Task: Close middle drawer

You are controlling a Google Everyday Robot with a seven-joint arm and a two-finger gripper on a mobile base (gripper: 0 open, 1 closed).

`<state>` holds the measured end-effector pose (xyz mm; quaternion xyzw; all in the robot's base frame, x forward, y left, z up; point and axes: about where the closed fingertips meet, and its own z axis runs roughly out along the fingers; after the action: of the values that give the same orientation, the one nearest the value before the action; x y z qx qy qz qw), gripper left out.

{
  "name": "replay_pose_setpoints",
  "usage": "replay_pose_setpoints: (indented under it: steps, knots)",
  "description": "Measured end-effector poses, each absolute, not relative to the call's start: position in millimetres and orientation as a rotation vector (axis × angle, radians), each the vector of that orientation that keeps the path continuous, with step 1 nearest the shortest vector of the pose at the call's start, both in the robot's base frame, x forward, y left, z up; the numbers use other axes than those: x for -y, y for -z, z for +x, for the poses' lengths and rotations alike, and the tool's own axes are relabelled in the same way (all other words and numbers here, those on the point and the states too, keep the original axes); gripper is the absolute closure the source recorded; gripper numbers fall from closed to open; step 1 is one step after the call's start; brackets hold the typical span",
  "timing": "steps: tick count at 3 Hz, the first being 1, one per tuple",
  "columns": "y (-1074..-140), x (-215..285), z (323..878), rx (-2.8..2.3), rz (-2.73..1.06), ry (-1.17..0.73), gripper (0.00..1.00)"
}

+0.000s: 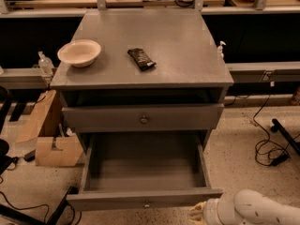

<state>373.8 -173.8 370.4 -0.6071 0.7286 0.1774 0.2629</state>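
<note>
The middle drawer (145, 170) of the grey cabinet (145, 46) is pulled far out towards me. It is a deep, plain, empty box with a low front panel (108, 201) and a small round knob (146, 204). Above it a shut drawer front (93, 118) carries its own knob (144, 120). My gripper (198, 213) is at the bottom edge of the view, just below and a little left of the open drawer's front right corner, at the end of the white arm (258, 210). I cannot tell whether it touches the panel.
A white bowl (79, 52) and a dark snack bar (141, 59) lie on the cabinet top. Cardboard boxes (51, 149) stand on the floor to the left. Cables (269, 149) run over the floor to the right. A bench with bottles runs behind.
</note>
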Motion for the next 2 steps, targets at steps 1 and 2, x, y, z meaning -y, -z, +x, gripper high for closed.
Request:
replay_pose_setpoints:
  steps: [1,2]
  knots:
    - [-365.9,171.0,415.7,-1.903,-1.649,-0.467,1.00]
    - [-365.8,171.4,415.4,-1.901,-1.649,-0.467,1.00]
